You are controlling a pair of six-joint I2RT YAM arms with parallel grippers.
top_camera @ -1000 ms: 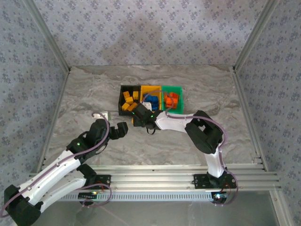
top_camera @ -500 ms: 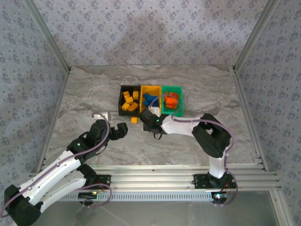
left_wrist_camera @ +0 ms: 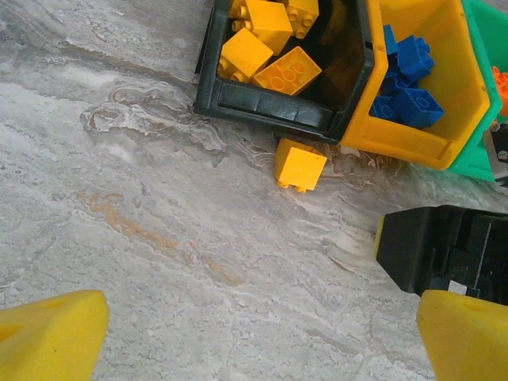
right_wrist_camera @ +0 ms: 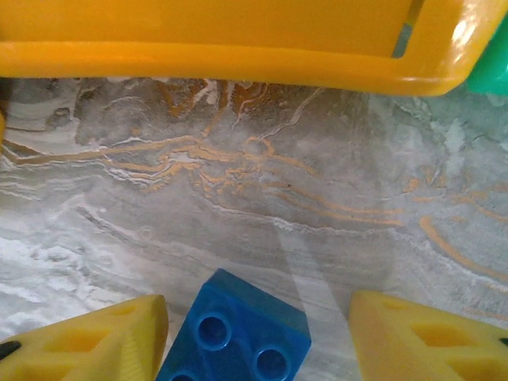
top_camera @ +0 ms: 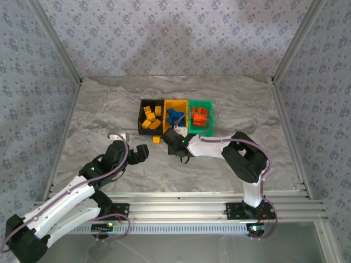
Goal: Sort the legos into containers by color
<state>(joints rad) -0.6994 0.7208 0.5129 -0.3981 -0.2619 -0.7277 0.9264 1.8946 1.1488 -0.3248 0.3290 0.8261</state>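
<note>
Nearest the bases, the left gripper (top_camera: 141,152) is held well above the marble-patterned table (top_camera: 104,104). Its yellow pads (left_wrist_camera: 49,337) are spread wide with nothing between them, so it is released. Slightly farther and to its right, the right gripper (top_camera: 173,137) is placed close to the tabletop, just short of the bins. Its fingers (right_wrist_camera: 429,341) are parted, and a blue brick (right_wrist_camera: 238,337) is seen lying studs-up on the table between them. The brick is close against one finger with a clear gap to the other, so it is not clamped. One yellow brick (left_wrist_camera: 300,165) is left loose on the table, just beside the near corner where two bins meet and apart from both grippers. Beyond it, three bins are lined up side by side against each other. The black bin (left_wrist_camera: 270,109), on the left, is loaded with yellow bricks (left_wrist_camera: 262,32). The yellow-orange bin (left_wrist_camera: 413,144), in the middle, is loaded with blue bricks (left_wrist_camera: 405,75). The green bin (top_camera: 201,103), on the right, is loaded with red-orange bricks (top_camera: 199,116).
</note>
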